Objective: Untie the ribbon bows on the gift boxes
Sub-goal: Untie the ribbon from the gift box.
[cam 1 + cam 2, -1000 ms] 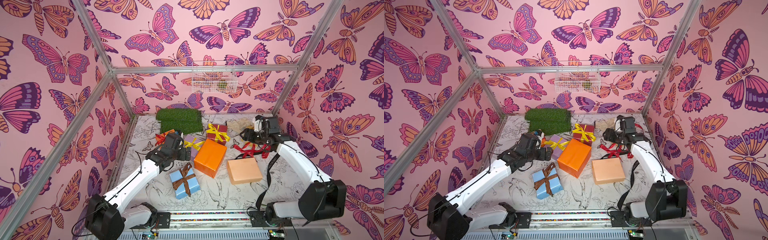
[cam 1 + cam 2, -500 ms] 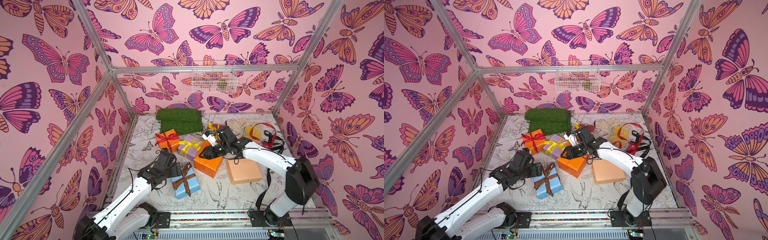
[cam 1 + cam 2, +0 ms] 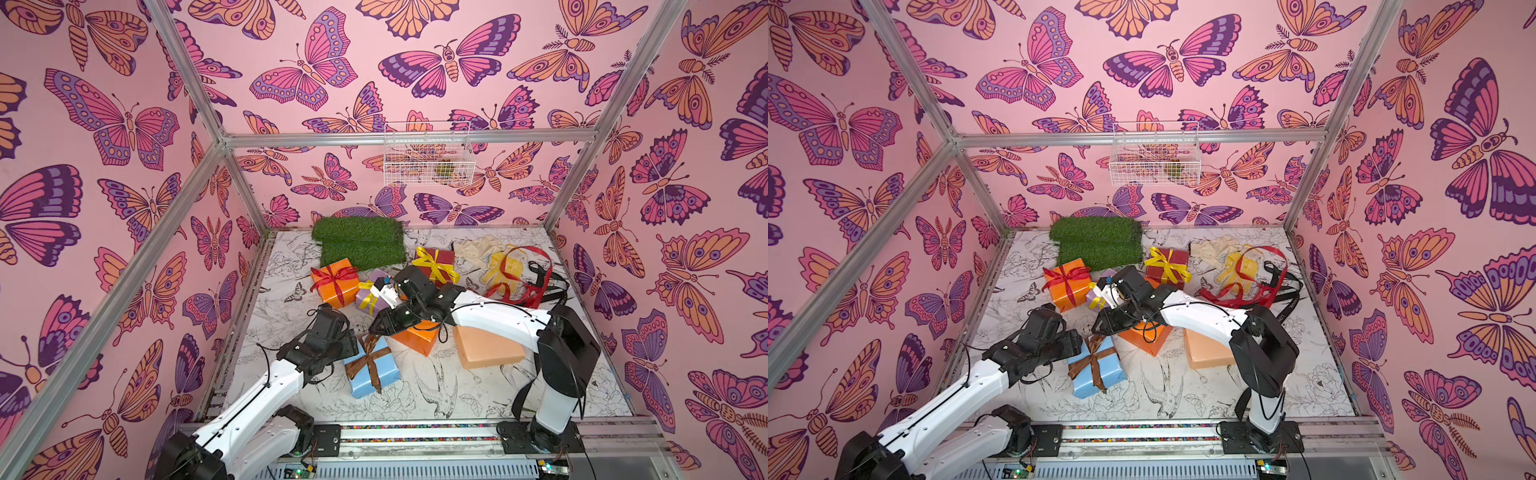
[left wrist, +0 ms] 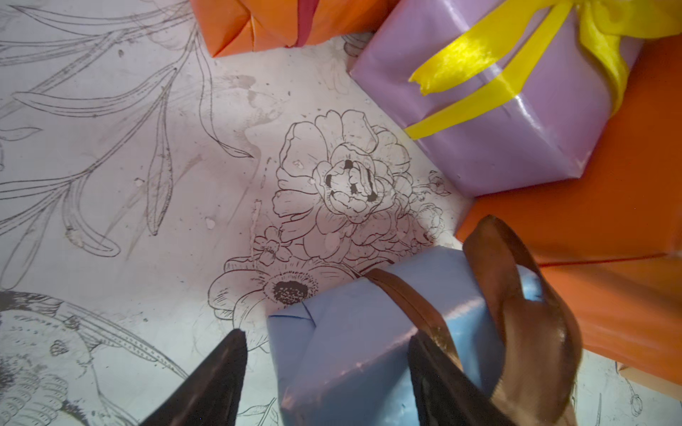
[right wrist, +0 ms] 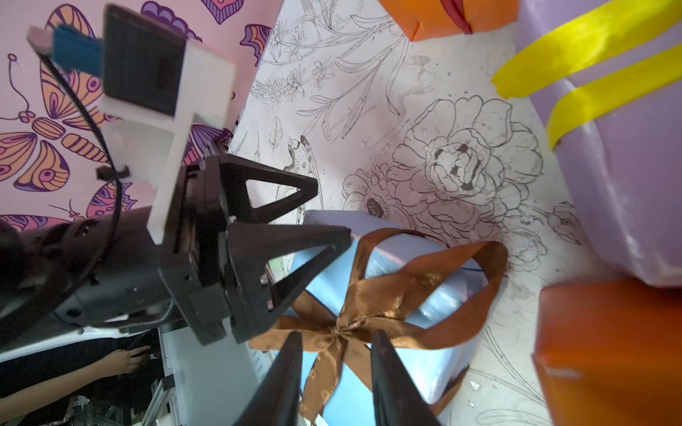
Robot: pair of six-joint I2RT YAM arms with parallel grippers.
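A pale blue gift box (image 3: 374,376) tied with a brown ribbon bow (image 3: 370,359) lies near the front. My left gripper (image 4: 326,333) stands open astride the box's corner, one finger over the table and the other on top beside the brown ribbon (image 4: 516,306). My right gripper (image 5: 336,333) is open over the bow's knot (image 5: 341,324), with a brown tail between its fingers. Both top views show the two grippers meeting at the box's far end, left gripper (image 3: 1075,338) and right gripper (image 3: 1098,326).
Behind stand an orange box with a red bow (image 3: 334,282), a lilac box with yellow ribbon (image 3: 370,291) and a dark red box with a yellow bow (image 3: 436,259). A plain orange box (image 3: 415,338) and peach box (image 3: 486,353) lie right. Loose ribbons (image 3: 519,282), a yellow glove (image 3: 503,266) and a turf mat (image 3: 359,243) are at the back.
The right arm swung from the back right over to the blue box. The left arm drew back from the lilac box to the blue box's corner. Both pairs of jaws narrowed.
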